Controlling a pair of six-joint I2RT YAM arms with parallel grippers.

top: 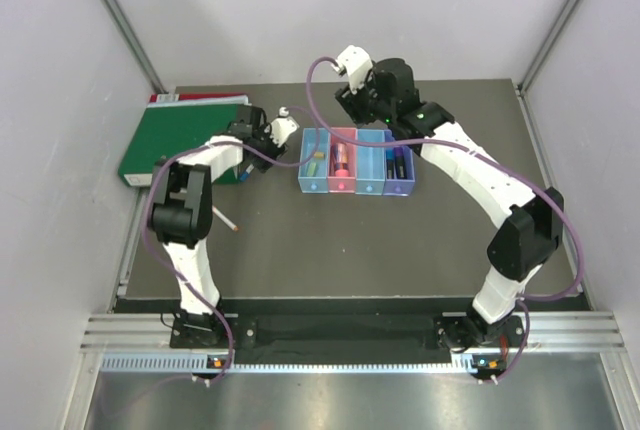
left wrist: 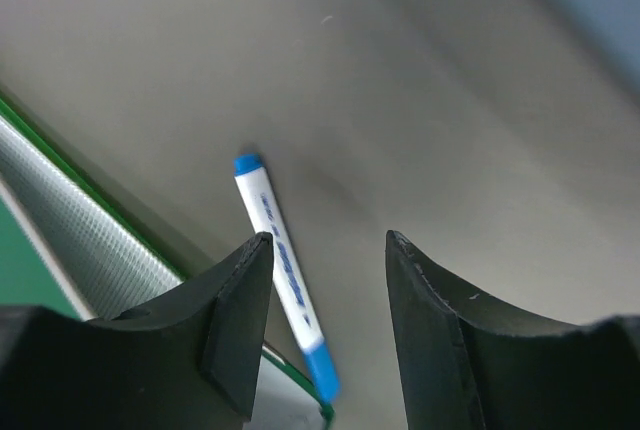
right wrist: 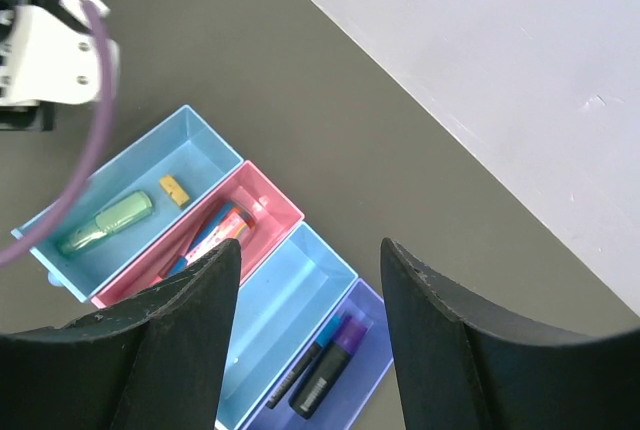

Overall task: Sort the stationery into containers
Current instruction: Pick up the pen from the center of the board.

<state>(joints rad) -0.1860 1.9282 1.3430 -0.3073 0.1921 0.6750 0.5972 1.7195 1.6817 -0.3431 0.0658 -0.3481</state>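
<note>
Lying flat | blue-ended pen (left wrist: 290, 285) | left wrist view: axis upper-left to lower-right

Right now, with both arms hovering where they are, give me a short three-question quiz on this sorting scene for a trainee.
1. True or false: the left end effector is shut on the blue-ended pen.
2. Which bin holds the green marker? A) the pink one. B) the light blue end bin. C) the purple one.
3. Fill in: the orange-tipped pen lies loose on the ___.

Key: 1. False. It is open and the pen lies below it. 2. B. 3. table.
</note>
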